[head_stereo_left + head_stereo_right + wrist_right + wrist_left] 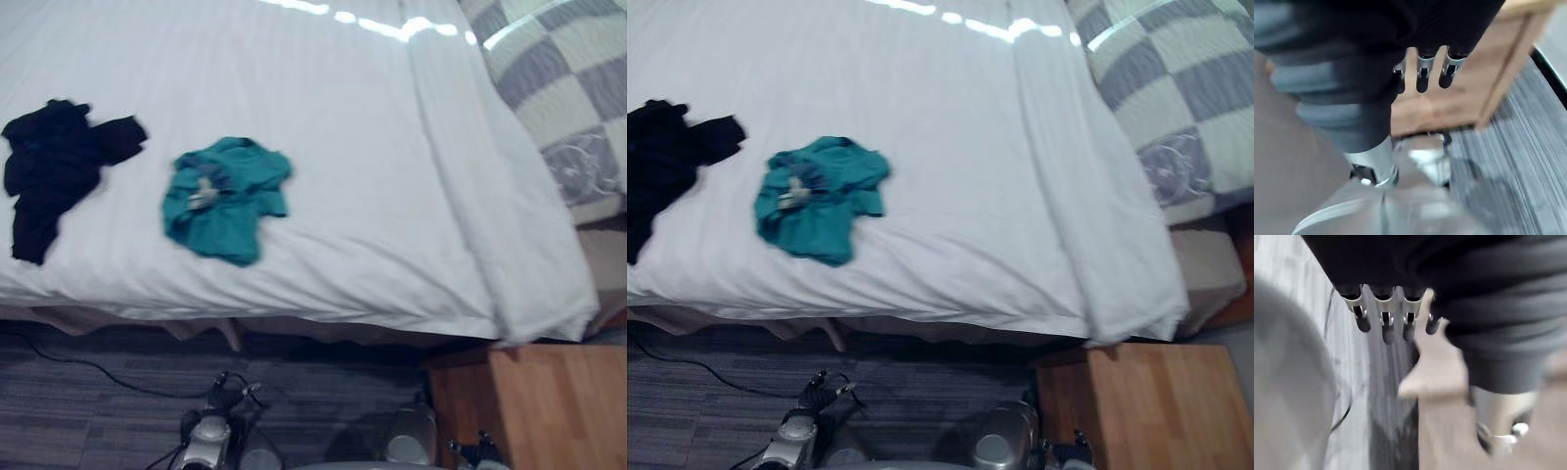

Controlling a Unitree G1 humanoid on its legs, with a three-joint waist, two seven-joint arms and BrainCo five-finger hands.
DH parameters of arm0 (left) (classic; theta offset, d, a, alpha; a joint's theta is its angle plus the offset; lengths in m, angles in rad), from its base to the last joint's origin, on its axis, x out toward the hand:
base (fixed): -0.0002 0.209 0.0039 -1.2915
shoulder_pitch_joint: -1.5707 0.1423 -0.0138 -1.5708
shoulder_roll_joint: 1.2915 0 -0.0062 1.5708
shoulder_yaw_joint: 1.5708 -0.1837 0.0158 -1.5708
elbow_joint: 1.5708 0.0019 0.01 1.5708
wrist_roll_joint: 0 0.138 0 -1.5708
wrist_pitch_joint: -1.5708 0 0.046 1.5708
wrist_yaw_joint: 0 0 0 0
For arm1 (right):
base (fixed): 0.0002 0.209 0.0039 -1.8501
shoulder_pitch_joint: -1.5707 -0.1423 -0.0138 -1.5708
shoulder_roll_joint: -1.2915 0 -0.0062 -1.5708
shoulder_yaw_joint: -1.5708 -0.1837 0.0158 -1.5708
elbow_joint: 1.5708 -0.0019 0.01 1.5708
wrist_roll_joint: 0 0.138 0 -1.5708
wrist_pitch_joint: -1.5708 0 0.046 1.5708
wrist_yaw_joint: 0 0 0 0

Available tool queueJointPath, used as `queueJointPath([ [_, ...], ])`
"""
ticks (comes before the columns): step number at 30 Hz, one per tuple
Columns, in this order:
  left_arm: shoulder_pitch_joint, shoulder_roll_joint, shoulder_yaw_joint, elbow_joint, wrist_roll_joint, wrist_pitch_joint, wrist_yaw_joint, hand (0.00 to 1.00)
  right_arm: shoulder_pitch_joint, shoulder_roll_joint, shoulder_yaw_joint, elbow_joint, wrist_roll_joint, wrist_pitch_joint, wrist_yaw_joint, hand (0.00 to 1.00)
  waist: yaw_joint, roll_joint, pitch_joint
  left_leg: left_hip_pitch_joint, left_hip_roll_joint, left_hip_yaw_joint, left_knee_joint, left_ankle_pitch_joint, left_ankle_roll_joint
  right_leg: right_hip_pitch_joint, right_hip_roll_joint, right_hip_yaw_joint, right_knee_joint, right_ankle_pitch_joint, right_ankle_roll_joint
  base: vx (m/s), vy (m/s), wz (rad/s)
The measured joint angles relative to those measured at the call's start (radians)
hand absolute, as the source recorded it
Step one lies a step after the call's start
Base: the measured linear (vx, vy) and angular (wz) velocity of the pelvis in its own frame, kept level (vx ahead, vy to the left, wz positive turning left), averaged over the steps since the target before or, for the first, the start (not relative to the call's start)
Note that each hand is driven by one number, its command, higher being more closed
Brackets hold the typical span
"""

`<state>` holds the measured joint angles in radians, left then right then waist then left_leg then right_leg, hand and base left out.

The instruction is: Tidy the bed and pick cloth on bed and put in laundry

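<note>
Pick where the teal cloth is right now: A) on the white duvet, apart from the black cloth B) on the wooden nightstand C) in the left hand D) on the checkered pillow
A: the teal cloth lies crumpled on the white duvet, with a gap between it and the black cloth on its left. The left hand and right hand hang with straight fingers, holding nothing.

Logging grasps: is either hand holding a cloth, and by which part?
Nothing held: left hand and right hand are open; teal cloth and black cloth lie on the bed.
</note>
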<state>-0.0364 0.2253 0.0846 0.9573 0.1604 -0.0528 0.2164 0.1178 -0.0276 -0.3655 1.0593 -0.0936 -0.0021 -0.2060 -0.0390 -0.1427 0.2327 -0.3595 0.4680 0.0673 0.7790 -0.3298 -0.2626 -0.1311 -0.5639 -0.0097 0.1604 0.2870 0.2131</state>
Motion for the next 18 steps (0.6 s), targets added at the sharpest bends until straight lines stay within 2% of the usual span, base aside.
queueJointPath([
  [1, -0.004, -0.003, -0.001, 0.025, -0.003, -0.001, 0.007, 0.00, -0.007, -0.016, 0.000, 0.002, -0.004, 0.000, 0.001, 0.00, 0.007, 0.020, 0.008, 0.007, -0.005, 0.016, 0.027, -0.044, 0.001, 0.005, -0.001, 0.003, -0.056, 0.138, -0.109, -0.13, 1.007, -0.67],
  [2, -0.019, -0.002, -0.003, 0.059, 0.000, 0.005, 0.014, 0.00, -0.023, -0.019, 0.005, 0.005, -0.016, 0.009, 0.004, 0.00, 0.006, 0.009, 0.003, 0.049, -0.053, 0.106, 0.030, -0.068, 0.023, -0.049, -0.034, -0.038, 0.020, 0.206, -0.202, -0.08, 0.930, -0.66],
  [3, -0.016, -0.024, -0.005, 0.065, 0.000, 0.010, 0.018, 0.00, -0.023, -0.028, 0.016, 0.007, -0.016, 0.008, -0.002, 0.00, 0.006, 0.019, 0.003, 0.094, -0.076, 0.149, 0.008, -0.054, 0.033, -0.084, -0.020, -0.114, 0.153, 0.055, -0.166, 0.01, 0.940, -0.62],
  [4, -0.001, -0.035, -0.003, 0.063, -0.002, 0.009, 0.018, 0.00, -0.021, -0.035, 0.034, 0.010, -0.016, 0.010, -0.004, 0.00, 0.007, 0.031, 0.000, 0.116, -0.081, 0.182, -0.013, -0.049, 0.045, -0.087, 0.012, -0.167, 0.206, -0.040, -0.140, 0.08, 0.566, -0.72],
  [5, 0.027, -0.041, -0.005, 0.062, 0.002, 0.007, 0.011, 0.00, -0.024, -0.048, 0.090, 0.007, -0.019, 0.010, -0.007, 0.00, 0.004, 0.061, -0.008, 0.170, -0.095, 0.243, -0.095, -0.022, 0.082, -0.081, 0.126, -0.264, 0.300, -0.221, -0.096, 0.05, 0.669, -0.76],
  [7, 0.037, -0.035, -0.014, 0.061, 0.010, 0.021, -0.005, 0.00, -0.011, -0.041, 0.141, -0.040, -0.032, 0.008, 0.017, 0.00, -0.006, 0.071, -0.011, 0.225, -0.154, 0.273, -0.256, 0.056, 0.115, -0.068, 0.286, -0.299, 0.364, -0.371, -0.034, -0.01, 0.486, -0.37],
  [8, 0.035, -0.035, -0.019, 0.061, 0.010, 0.028, -0.012, 0.00, 0.001, -0.034, 0.155, -0.059, -0.035, 0.008, 0.025, 0.00, -0.012, 0.070, -0.011, 0.239, -0.178, 0.275, -0.315, 0.086, 0.125, -0.055, 0.333, -0.298, 0.359, -0.410, -0.027, 0.02, 0.300, 0.33],
  [9, 0.032, -0.039, -0.050, 0.054, 0.011, 0.036, -0.026, 0.00, 0.027, -0.018, 0.173, -0.091, -0.034, 0.004, 0.041, 0.00, -0.025, 0.070, -0.011, 0.277, -0.235, 0.275, -0.437, 0.151, 0.151, -0.015, 0.439, -0.286, 0.306, -0.470, -0.043, 0.06, 0.224, 0.58],
  [10, 0.033, -0.056, -0.063, 0.049, 0.013, 0.039, -0.042, 0.00, 0.041, -0.012, 0.181, -0.103, -0.034, 0.004, 0.048, 0.00, -0.033, 0.068, -0.011, 0.308, -0.286, 0.275, -0.514, 0.193, 0.167, 0.042, 0.499, -0.281, 0.213, -0.486, -0.093, 0.07, 0.261, 0.59],
  [11, 0.034, -0.067, -0.073, 0.047, 0.013, 0.042, -0.043, 0.00, 0.046, -0.013, 0.181, -0.104, -0.034, 0.003, 0.054, 0.00, -0.033, 0.060, -0.015, 0.321, -0.313, 0.273, -0.538, 0.205, 0.175, 0.079, 0.507, -0.283, 0.162, -0.482, -0.145, 0.04, 0.179, 0.46],
  [12, 0.034, -0.093, -0.081, 0.042, 0.021, 0.045, -0.049, 0.00, 0.037, -0.019, 0.178, -0.105, -0.033, 0.001, 0.056, 0.00, -0.032, 0.072, -0.007, 0.339, -0.353, 0.266, -0.555, 0.213, 0.187, 0.121, 0.489, -0.268, 0.111, -0.486, -0.182, 0.00, 0.142, 0.42],
  [14, 0.036, -0.119, -0.094, 0.021, 0.037, 0.045, -0.066, 0.00, 0.037, -0.023, 0.171, -0.117, -0.032, -0.003, 0.055, 0.00, -0.036, 0.083, -0.001, 0.339, -0.380, 0.246, -0.538, 0.220, 0.199, 0.146, 0.457, -0.281, 0.099, -0.489, -0.188, -0.03, 0.095, 0.41],
  [16, 0.041, -0.137, -0.107, -0.014, 0.052, 0.044, -0.083, 0.00, 0.018, -0.041, 0.180, -0.118, -0.034, -0.004, 0.060, 0.00, -0.029, 0.105, 0.011, 0.259, -0.384, 0.240, -0.387, 0.217, 0.203, 0.141, 0.429, -0.291, 0.117, -0.503, -0.171, -0.07, 0.061, 0.33],
  [17, 0.042, -0.141, -0.119, -0.024, 0.052, 0.044, -0.084, 0.00, 0.010, -0.049, 0.185, -0.117, -0.034, -0.004, 0.064, 0.00, -0.030, 0.106, 0.013, 0.233, -0.385, 0.239, -0.333, 0.217, 0.203, 0.141, 0.421, -0.294, 0.126, -0.514, -0.166, -0.11, 0.083, 0.36],
  [18, 0.042, -0.155, -0.137, -0.041, 0.051, 0.042, -0.087, 0.00, -0.012, -0.069, 0.199, -0.100, -0.035, -0.002, 0.070, 0.00, -0.031, 0.134, 0.029, 0.192, -0.384, 0.239, -0.242, 0.228, 0.184, 0.141, 0.402, -0.295, 0.157, -0.537, -0.157, -0.14, 0.119, 0.36],
])
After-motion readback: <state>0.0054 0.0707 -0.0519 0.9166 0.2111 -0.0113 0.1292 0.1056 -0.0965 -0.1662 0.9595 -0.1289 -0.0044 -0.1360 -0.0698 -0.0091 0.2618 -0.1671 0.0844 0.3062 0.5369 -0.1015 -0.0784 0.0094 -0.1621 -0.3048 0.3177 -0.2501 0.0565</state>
